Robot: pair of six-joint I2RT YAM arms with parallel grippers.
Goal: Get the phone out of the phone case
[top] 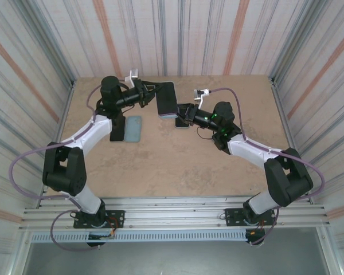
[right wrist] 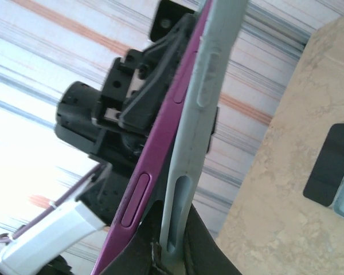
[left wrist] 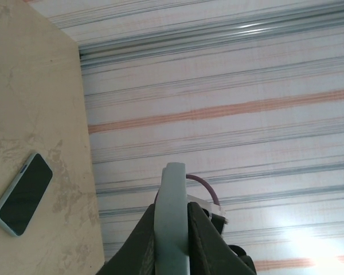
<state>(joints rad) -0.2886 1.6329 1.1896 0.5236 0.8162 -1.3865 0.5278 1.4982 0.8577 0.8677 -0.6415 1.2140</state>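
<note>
Both grippers hold the phone (top: 167,98) in its case in the air over the far middle of the table. In the right wrist view the purple phone (right wrist: 160,143) has lifted away from the pale grey-blue case (right wrist: 218,74) at the near end, leaving a gap there. My right gripper (right wrist: 172,252) is shut on the case's edge alone, one finger wedged between case and phone. My left gripper (left wrist: 172,229) is shut on the other end, with the pale case edge standing between its fingers. Seen from above, the left gripper (top: 151,93) is at the phone's left and the right gripper (top: 183,116) at its lower right corner.
A pale case (top: 134,128) lies flat on the table (top: 178,160) under the left arm. A flat black object (top: 117,128) lies beside it. Striped walls enclose the table on three sides.
</note>
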